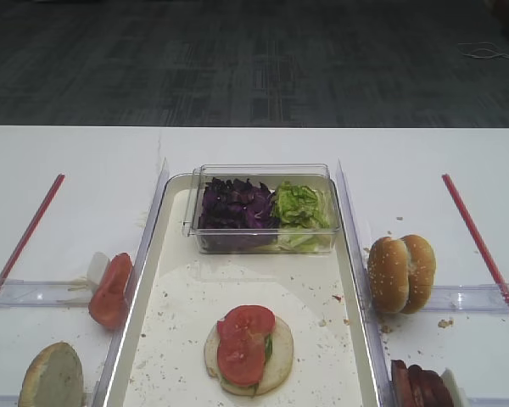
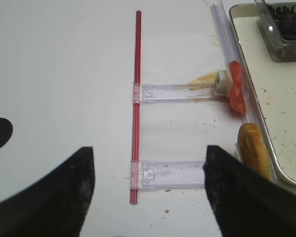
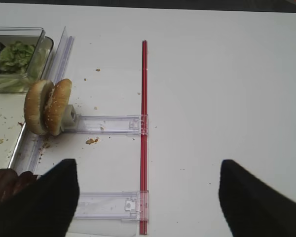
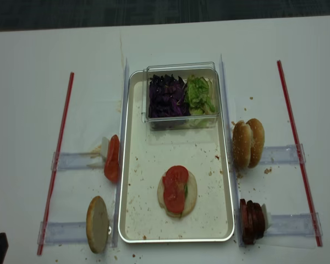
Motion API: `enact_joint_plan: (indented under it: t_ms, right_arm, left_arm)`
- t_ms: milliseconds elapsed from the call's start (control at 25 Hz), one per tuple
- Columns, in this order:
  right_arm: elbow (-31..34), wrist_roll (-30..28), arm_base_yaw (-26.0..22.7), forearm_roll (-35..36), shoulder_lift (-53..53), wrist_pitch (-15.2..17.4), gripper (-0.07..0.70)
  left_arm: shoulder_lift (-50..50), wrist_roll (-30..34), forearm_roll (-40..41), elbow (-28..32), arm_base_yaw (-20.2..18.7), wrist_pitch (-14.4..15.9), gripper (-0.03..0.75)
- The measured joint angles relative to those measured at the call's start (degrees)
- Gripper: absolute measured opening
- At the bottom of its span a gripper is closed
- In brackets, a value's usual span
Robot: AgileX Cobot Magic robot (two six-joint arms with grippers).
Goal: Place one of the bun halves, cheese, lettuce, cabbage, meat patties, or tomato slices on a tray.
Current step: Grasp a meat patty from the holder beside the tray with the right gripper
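Tray (image 4: 133,165) sits dead center on the white table (image 1: 68,153), crumbs all over it, and it's got a flat bun half (image 1: 249,356) near the front with some green stuff and two tomato slices (image 1: 242,337) stacked on top. At the back of the tray there's a clear plastic box (image 1: 205,174) with purple cabbage (image 1: 235,206) on one side and lettuce (image 1: 301,206) on the other. The right gripper (image 3: 148,197) has its fingers (image 3: 49,197) spread wide with nothing between them, just bare table and a red strip (image 3: 143,123) running up the gap. Ahead and to the left of those fingers, two sesame bun halves (image 3: 48,106) stand on edge against a clear holder (image 3: 108,123), and the meat patties (image 3: 7,185) peek out right beside the left finger. The left gripper (image 2: 148,192) is also spread wide and holding nothing, and off to the right of its fingers (image 2: 237,192) a bun half (image 2: 254,150) stands on edge just outside the tray rim, with more tomato slices (image 2: 237,94) propped up farther ahead. Neither arm shows up in the overhead views except maybe a dark tip in the bottom left corner, can't tell what that is.
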Motion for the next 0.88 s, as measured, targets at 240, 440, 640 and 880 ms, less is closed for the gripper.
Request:
enact_joint_plan:
  t_ms: [240,440,640,880]
  right_arm:
    - [0.0,0.0,0.0,0.0,0.0,0.0,0.610]
    - [0.0,0.0,0.0,0.0,3.4,0.0,0.610]
    - [0.0,0.0,0.0,0.0,13.8,0.0,0.610]
    - [0.0,0.0,0.0,0.0,30.1,-0.5,0.610]
  left_arm:
    - [0.0,0.0,0.0,0.0,0.0,0.0,0.473]
    - [0.0,0.0,0.0,0.0,0.0,0.0,0.473]
    - [0.0,0.0,0.0,0.0,0.0,0.0,0.473]
    - [0.0,0.0,0.0,0.0,0.0,0.0,0.473]
